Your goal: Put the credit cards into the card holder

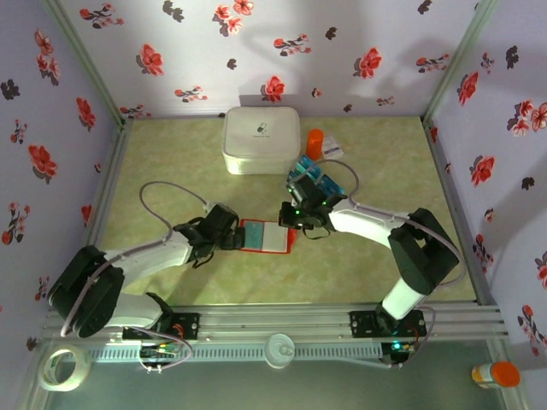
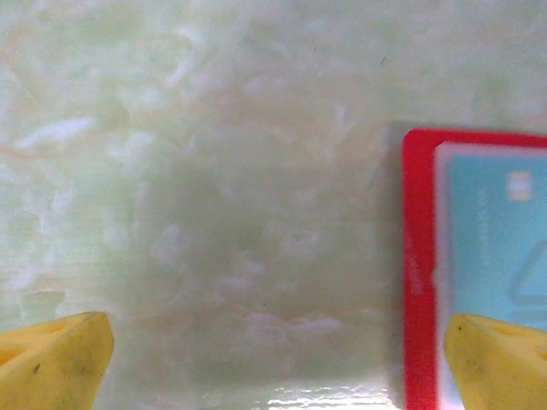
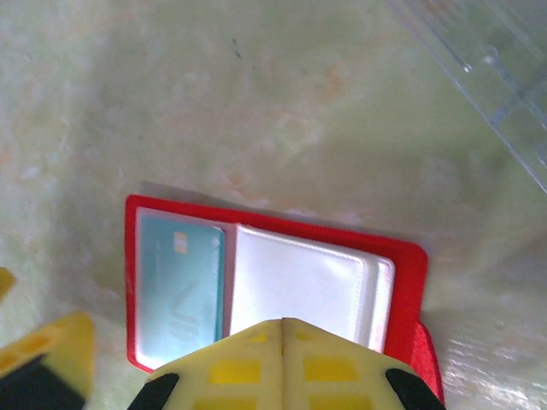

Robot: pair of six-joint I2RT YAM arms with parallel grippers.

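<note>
The red card holder point(image 1: 267, 237) lies open mid-table, its red rim point(image 3: 273, 224) framing pale sleeves. One teal credit card point(image 3: 179, 286) sits in its left pocket, and the right-hand white sleeves point(image 3: 299, 286) look blank. My right gripper point(image 3: 284, 323) is shut with nothing visibly between its fingers, its tips just over the white sleeves. My left gripper point(image 2: 273, 367) stands wide open at the holder's left edge point(image 2: 419, 256), one finger point(image 2: 500, 359) over the card point(image 2: 496, 239), the other point(image 2: 51, 359) over bare table. More credit cards point(image 1: 314, 178) lie on a clear sheet point(image 3: 496, 77) behind the right gripper point(image 1: 293, 225).
A big white rounded box point(image 1: 261, 139) stands at the back centre. An orange object point(image 1: 315, 143) and a white packet point(image 1: 332, 149) sit beside it. Flowered walls close in three sides. A tape roll point(image 1: 64, 367) and an orange-capped bottle point(image 1: 496, 374) lie beyond the near rail.
</note>
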